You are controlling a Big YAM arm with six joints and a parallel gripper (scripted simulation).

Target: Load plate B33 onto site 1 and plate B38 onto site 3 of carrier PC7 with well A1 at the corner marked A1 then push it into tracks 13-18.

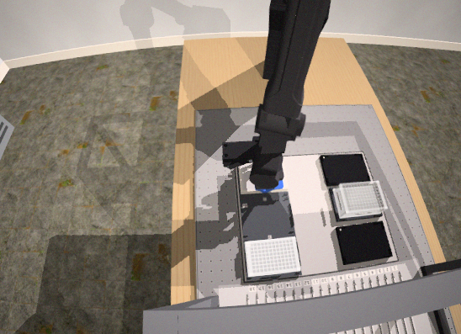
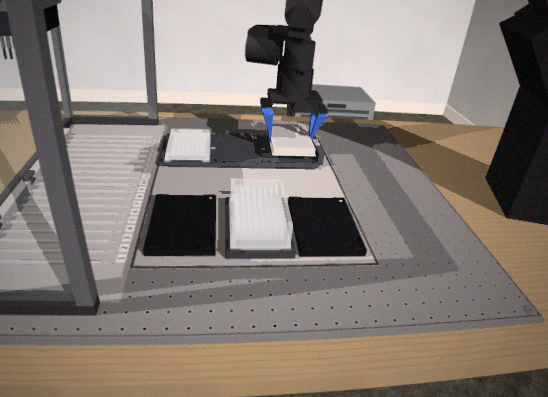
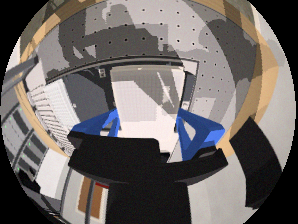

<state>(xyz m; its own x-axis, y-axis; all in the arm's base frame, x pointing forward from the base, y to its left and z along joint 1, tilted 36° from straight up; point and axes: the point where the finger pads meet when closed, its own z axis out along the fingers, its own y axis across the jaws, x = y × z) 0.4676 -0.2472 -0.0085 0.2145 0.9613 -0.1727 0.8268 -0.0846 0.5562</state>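
Note:
My gripper [image 2: 292, 134] is shut on the white 384-well plate B33 [image 2: 293, 146], with a blue finger on each side. It holds the plate level, low at site 1 of the dark carrier PC7 [image 2: 240, 151], at the end away from the rails. I cannot tell whether the plate rests fully in the locators. In the wrist view the plate [image 3: 143, 103] fills the gap between the fingers. From above, my arm hides most of it [image 1: 248, 177]. The 96-well plate B38 [image 1: 272, 257] lies flat on site 3, by the rails. Site 2 [image 1: 266, 219] is empty.
The clear deep-well block B83 [image 2: 260, 214] stands on the middle nest S2. Nests S1 [image 2: 326, 226] and S3 [image 2: 181, 231] are bare black pads. The loading rails [image 2: 100, 185] with numbered tracks [image 1: 320, 286] lie beyond the carrier. An instrument frame post [image 2: 50, 150] stands in front.

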